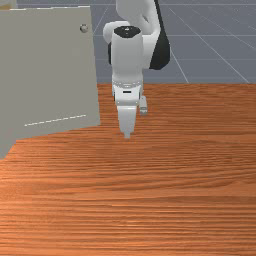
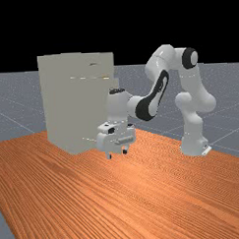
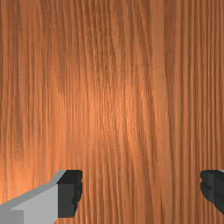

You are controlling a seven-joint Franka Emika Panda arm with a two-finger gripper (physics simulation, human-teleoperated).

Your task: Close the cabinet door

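The white two-finger gripper (image 3: 141, 192) was held wide, nothing gripped; at its ten o'clock in the front view, the flat grey-beige cabinet door (image 1: 52, 75) was seen, seemingly ajar. A slow, even push beside the small round knob (image 1: 84, 28) was called for.

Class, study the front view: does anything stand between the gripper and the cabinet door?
Nothing visible does. The gripper hangs to the front view's right of the cabinet door, and tabletop shows between them.
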